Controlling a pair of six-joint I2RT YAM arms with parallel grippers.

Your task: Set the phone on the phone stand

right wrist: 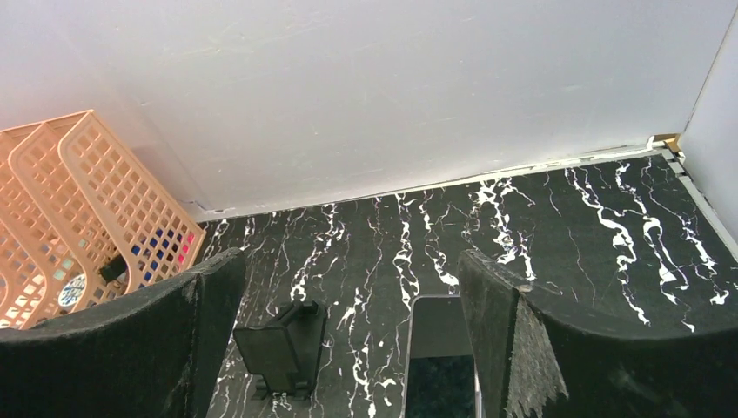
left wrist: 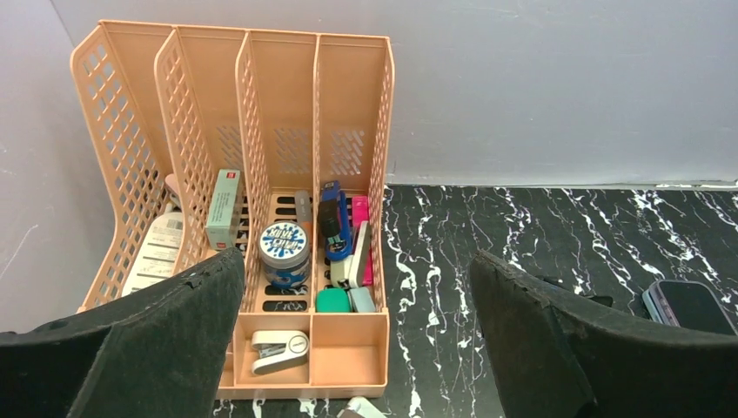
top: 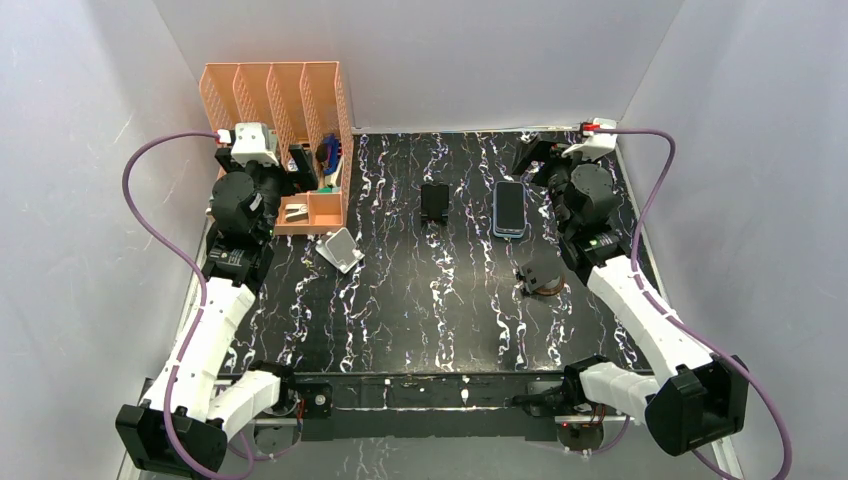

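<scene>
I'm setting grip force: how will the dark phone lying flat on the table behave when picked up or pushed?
The dark rectangular phone with a blue edge looks rigid, so it probably won't flex. Lying flat and thin on the black marbled table, it likely slides rather than tips when pushed. Its glossy screen may be slippery.

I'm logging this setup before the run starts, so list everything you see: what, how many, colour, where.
phone: one, dark with a blue edge, flat on the table, right of centre
phone stand: one, black, left of the phone, apart from it
file organiser: one, orange, far left corner
round tin: one, blue and white, inside the organiser
stapler: one, white, organiser's front tray
folding phone stand: one, grey-white, before the organiser
round object: one, dark, kind unclear, nearer than the phone
table: one, black, white veins
left gripper: open, empty, facing the organiser
right gripper: open, empty, facing the back wall
</scene>
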